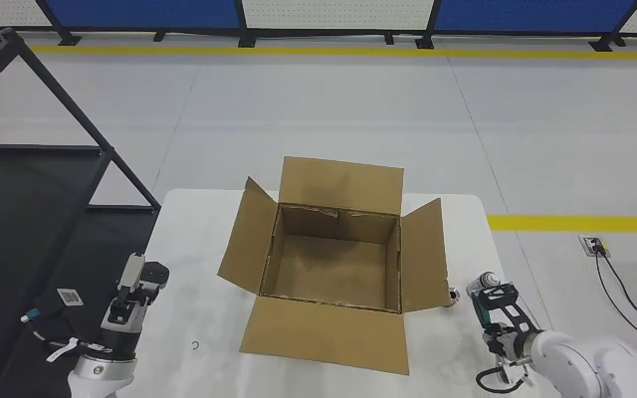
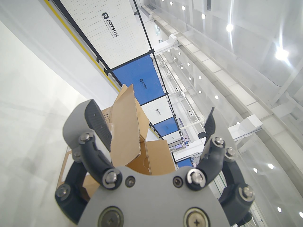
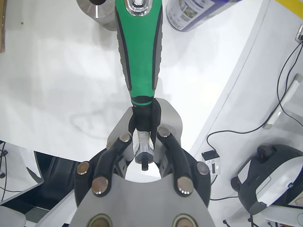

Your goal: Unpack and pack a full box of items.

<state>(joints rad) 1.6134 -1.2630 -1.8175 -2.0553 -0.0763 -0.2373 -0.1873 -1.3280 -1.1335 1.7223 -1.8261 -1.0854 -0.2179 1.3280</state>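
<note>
An open cardboard box (image 1: 328, 338) stands in the middle of the white table (image 1: 199, 298), all its flaps folded out and its inside bare. My right gripper (image 3: 144, 119) is shut on the metal neck of a green-handled wrench (image 3: 139, 60), held just above the table to the right of the box (image 1: 495, 306). A blue spray can (image 3: 196, 3) and a steel cylinder (image 3: 94, 1) stand on the table just beyond the wrench's handle end. My left gripper (image 2: 151, 109) is open and holds nothing, pointing upward near the table's front left (image 1: 139, 269), with the box (image 2: 125, 124) beyond it.
A small ring (image 1: 195, 345) lies on the table in front of the box's left corner. A black metal frame (image 1: 60, 189) stands off the table's left side. Cables and a socket (image 1: 595, 245) lie on the floor to the right.
</note>
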